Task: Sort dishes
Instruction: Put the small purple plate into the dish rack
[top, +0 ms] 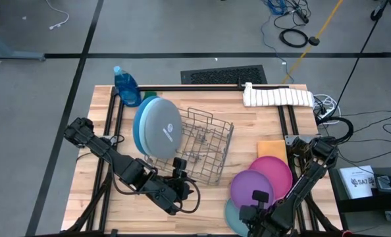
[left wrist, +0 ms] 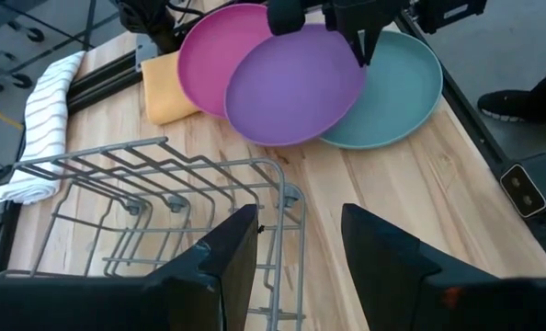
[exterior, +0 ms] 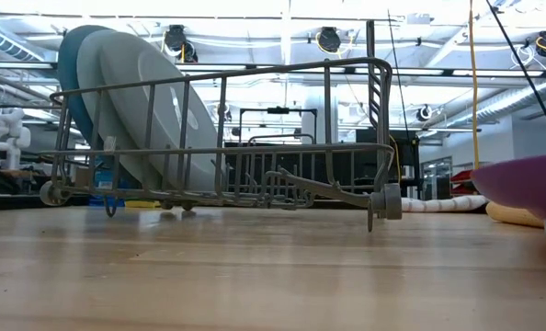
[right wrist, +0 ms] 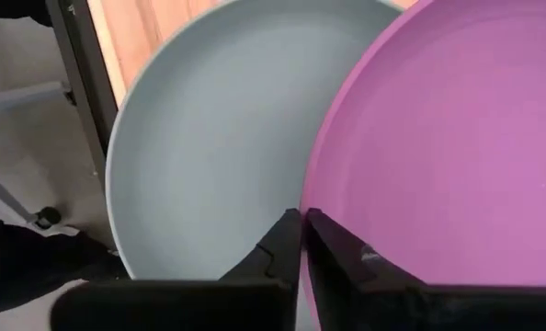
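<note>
Three small plates overlap on the table's near right: pink [top: 278,168] [left wrist: 209,51], purple [top: 248,187] [left wrist: 291,87] [right wrist: 438,138] lying on top, and teal [top: 230,216] [left wrist: 402,83] [right wrist: 209,138]. The grey [top: 162,128] [exterior: 135,101], pale blue and blue large plates stand on edge in the wire rack's [top: 205,148] [left wrist: 144,184] left end. My right gripper [top: 257,199] [left wrist: 360,46] [right wrist: 302,241] is shut on the purple plate's edge. My left gripper [top: 179,172] [left wrist: 298,248] hovers open by the rack's near right corner and touches nothing. My right gripper pinches the purple plate's rim [right wrist: 306,188] between its two fingers, on the side that lies over the teal plate. The fingers come from above, pointing down, one over the purple face and one over the teal. The plate still overlaps the pink and teal plates.
An orange cloth [top: 269,149] [left wrist: 167,87] lies partly under the pink plate. A striped towel [top: 278,97] [left wrist: 43,119] lies at the far right edge, and a blue bottle [top: 126,85] stands at the far left corner. A person's shoe [left wrist: 521,101] shows beyond the table.
</note>
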Robot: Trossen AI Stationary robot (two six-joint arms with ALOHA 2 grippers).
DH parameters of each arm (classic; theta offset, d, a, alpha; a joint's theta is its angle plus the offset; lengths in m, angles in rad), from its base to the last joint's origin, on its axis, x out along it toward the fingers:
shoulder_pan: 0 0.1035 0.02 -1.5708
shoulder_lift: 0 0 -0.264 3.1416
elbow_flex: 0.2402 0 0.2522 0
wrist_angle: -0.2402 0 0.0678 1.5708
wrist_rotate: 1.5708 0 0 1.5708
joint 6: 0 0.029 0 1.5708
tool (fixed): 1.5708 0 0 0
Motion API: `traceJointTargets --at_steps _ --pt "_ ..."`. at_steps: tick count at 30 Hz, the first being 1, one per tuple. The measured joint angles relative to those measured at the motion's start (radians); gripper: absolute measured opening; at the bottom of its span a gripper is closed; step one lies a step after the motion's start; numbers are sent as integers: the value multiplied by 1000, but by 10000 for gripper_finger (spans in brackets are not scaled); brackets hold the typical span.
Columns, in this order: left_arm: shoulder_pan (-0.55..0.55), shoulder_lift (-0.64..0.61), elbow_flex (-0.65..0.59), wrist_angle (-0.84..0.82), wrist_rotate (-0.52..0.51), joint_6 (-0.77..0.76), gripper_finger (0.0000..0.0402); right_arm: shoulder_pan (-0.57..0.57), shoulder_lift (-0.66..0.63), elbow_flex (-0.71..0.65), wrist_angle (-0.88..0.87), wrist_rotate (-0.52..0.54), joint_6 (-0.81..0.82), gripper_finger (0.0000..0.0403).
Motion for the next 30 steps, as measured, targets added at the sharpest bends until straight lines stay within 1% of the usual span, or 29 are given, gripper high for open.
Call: traceJointTargets --at_steps 7,14,16,19,24,27,30 --pt "0 0 0 0 0 0 161 -3 5 0 -7 -1 8 45" --pt "0 0 0 1 0 0 161 -8 13 0 -8 0 10 44" --pt "0 0 0 1 3 0 161 -8 13 0 -7 -1 10 51" --pt "0 0 0 1 6 0 161 -8 13 0 -7 -3 11 82" --pt "0 0 0 7 8 0 161 -9 13 0 -8 -3 37 164" --pt "0 0 0 7 9 0 161 -11 13 0 -18 -2 58 206" --pt "0 0 0 7 9 0 161 -17 33 0 -27 1 65 227"
